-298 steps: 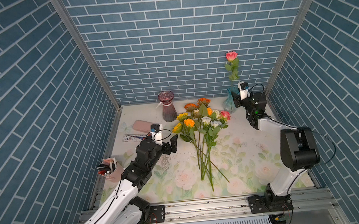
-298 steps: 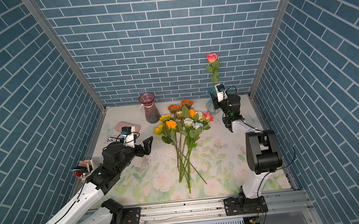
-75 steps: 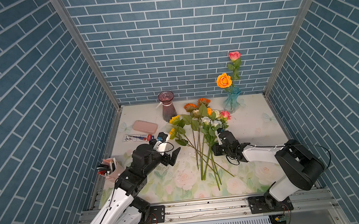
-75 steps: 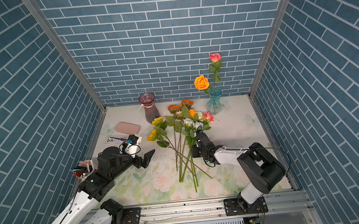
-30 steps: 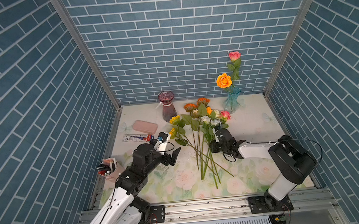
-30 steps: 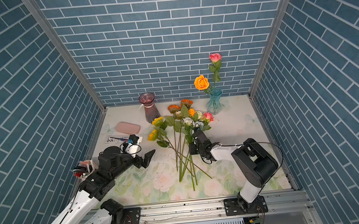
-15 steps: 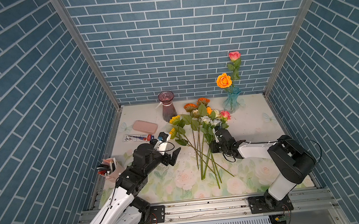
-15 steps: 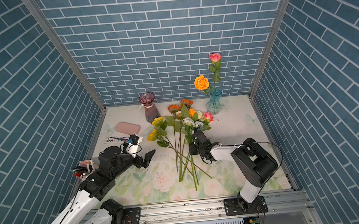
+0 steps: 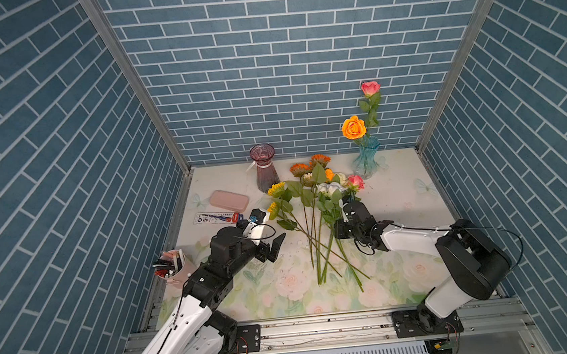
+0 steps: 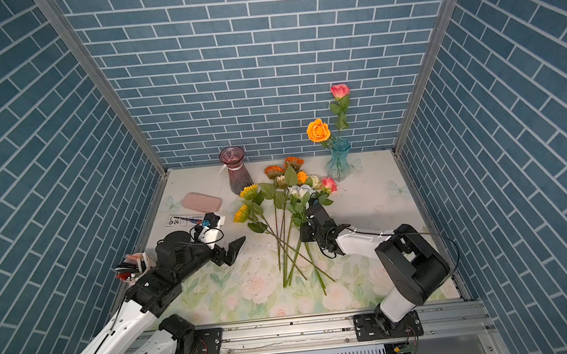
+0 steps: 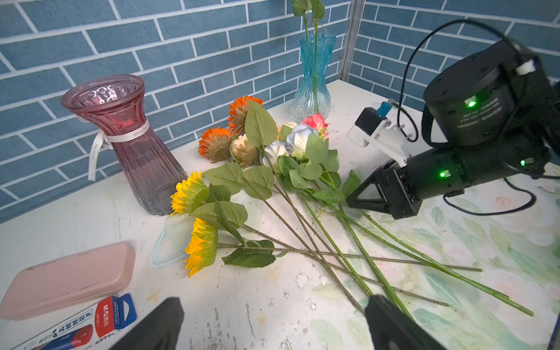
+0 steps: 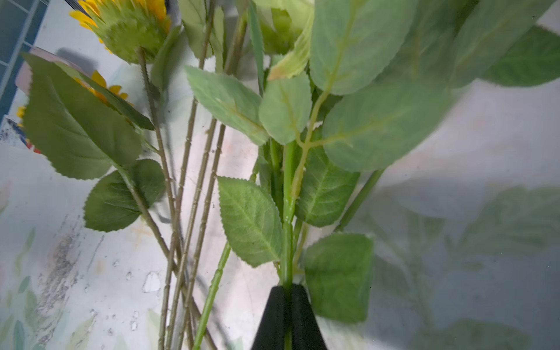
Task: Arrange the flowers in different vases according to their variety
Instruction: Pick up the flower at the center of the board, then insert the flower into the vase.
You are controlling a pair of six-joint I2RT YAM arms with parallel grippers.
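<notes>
Loose flowers (image 9: 317,175) lie fanned across the middle of the table, with heads toward the back wall and stems crossing toward the front. My right gripper (image 12: 288,292) is shut on one leafy green rose stem (image 12: 288,212), low among the stems (image 9: 337,231). I cannot tell which head belongs to it. The aqua vase (image 9: 365,158) at the back right holds an orange rose (image 9: 353,128) and a pink rose (image 9: 370,88). The purple vase (image 9: 264,170) at the back left stands empty. My left gripper (image 11: 275,321) is open, left of the stems, holding nothing.
A pink case (image 9: 228,200) and a flat stationery packet (image 9: 217,218) lie left of the flowers. A cup of pens (image 9: 172,268) stands at the table's left edge. Brick walls close in three sides. Yellow sunflowers (image 11: 189,194) lie nearest the purple vase.
My right gripper closed onto the rose stem over the last second. Ten seconds ago it was at the aqua vase, which held only the pink rose. The left arm has barely moved.
</notes>
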